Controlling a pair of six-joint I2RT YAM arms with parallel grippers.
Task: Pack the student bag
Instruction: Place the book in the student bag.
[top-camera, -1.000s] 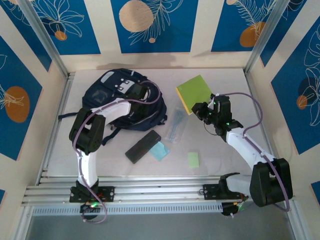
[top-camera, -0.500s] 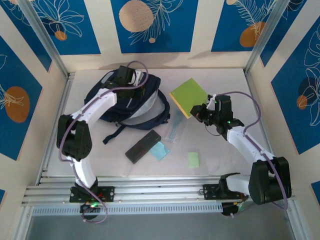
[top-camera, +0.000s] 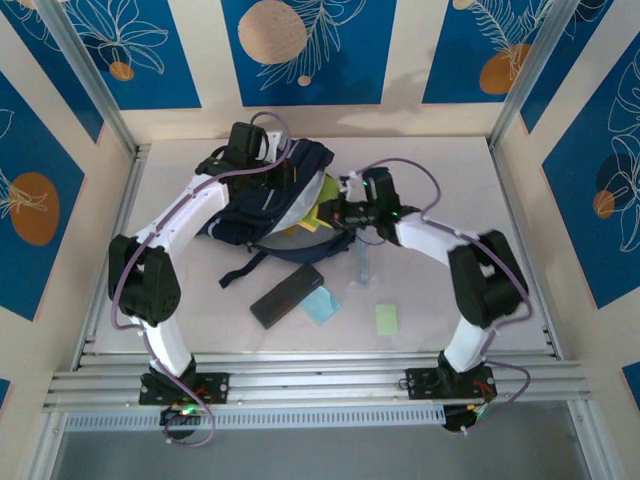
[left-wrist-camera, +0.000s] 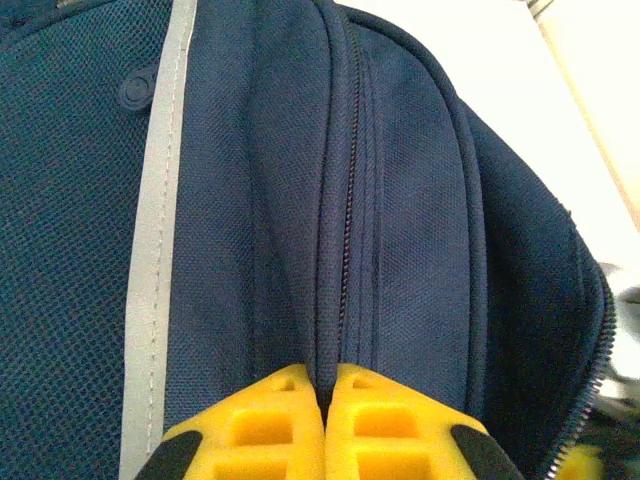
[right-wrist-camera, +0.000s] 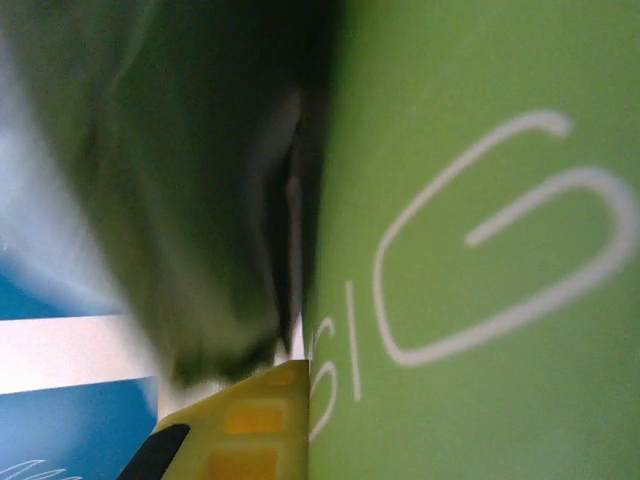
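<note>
At the far left-centre of the desk (top-camera: 450, 180), the large dark navy fabric student bag (top-camera: 305, 165) with pale grey stripe trim is lying with its mouth gaping toward the right. The left fingers (left-wrist-camera: 270, 425) are pinching a fold of its fabric beside the zip, fully closed on it and apparently lifting the top panel to hold the mouth open. The right fingers (right-wrist-camera: 240, 430) are clamping a flat lime-green notebook (top-camera: 320, 200) with white lettering on its cover, whose leading edge is entering the opening. The step in hand seems to be loading this notebook. The next move is calling for a push deeper along the bag's floor, then a release, while the left side is holding the flap up. The left arm is stretching from its base out over the bag to its far edge. The right arm is bending at the elbow and reaching leftward across the middle. Nearer the bases, a slim black rectangular case (top-camera: 287, 293), a pale blue card (top-camera: 322, 304), a small green pad (top-camera: 387, 319) and a clear plastic piece (top-camera: 362, 262) are waiting.
</note>
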